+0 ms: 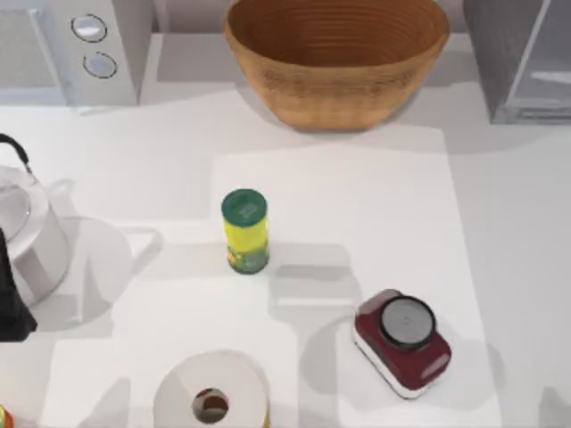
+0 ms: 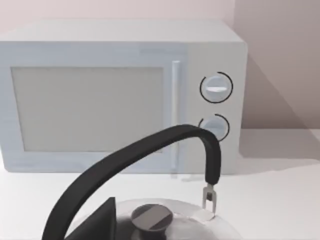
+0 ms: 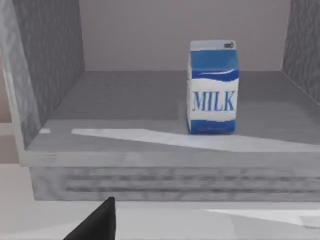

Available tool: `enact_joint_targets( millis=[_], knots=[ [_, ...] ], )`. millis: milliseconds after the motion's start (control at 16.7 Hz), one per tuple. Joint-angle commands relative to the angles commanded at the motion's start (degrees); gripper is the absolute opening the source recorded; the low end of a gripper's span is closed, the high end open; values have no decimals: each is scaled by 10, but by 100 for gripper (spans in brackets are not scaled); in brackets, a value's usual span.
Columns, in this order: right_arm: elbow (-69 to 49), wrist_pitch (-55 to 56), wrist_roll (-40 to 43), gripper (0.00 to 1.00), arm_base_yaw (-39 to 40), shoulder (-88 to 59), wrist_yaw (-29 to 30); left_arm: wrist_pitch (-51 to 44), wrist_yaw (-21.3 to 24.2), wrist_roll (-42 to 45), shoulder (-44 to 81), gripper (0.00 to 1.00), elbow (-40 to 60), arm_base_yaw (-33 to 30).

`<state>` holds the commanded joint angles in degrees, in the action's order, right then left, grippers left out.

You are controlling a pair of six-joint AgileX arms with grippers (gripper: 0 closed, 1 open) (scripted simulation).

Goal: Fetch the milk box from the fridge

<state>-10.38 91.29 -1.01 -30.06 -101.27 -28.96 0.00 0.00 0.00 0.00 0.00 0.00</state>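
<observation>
— What's the setting?
— A white table (image 1: 375, 205) seen from above, with a woven basket (image 1: 336, 55) at 12 o'clock, a grey fridge (image 1: 526, 58) at 2 o'clock and a microwave (image 1: 71, 45) with two dials at 10 o'clock.
— Where's the milk box?
— The milk box (image 3: 213, 87) stands upright on the fridge floor, inside the open compartment, facing the right wrist camera.
— And the grippers?
— A dark finger tip (image 3: 97, 222) of the right gripper shows in front of the fridge; I cannot tell whether it is spread or pressed together. The left arm (image 1: 11, 294) sits at 9 o'clock by the kettle (image 1: 27, 227); its pincer state I cannot tell either.
— Anything else?
— A yellow can (image 1: 244, 230) at centre, a red scale (image 1: 401, 341) at 5 o'clock, a paper roll (image 1: 211, 397) at 6.
</observation>
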Motion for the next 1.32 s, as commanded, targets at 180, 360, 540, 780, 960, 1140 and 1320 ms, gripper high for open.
enact_joint_targets(
  millis=[180, 360, 540, 780, 960, 1140, 1320],
  knots=[
    [-2, 14, 0, 100, -5, -15, -5, 0, 0, 0, 0, 100, 0, 0],
    [1, 13, 0, 100, -3, -13, -4, 0, 0, 0, 0, 100, 0, 0],
    [-21, 7, -11, 100, 18, -34, 4, 0, 0, 0, 0, 100, 0, 0],
    [-134, -29, -39, 100, 101, -117, 40, 0, 0, 0, 0, 100, 0, 0],
    [-277, -73, -44, 100, 148, -197, 74, 0, 0, 0, 0, 100, 0, 0],
    [-404, -121, -27, 100, 155, -267, 106, 0, 0, 0, 0, 100, 0, 0],
    [-477, -160, -1, 100, 138, -313, 128, 0, 0, 0, 0, 100, 0, 0]
  ],
)
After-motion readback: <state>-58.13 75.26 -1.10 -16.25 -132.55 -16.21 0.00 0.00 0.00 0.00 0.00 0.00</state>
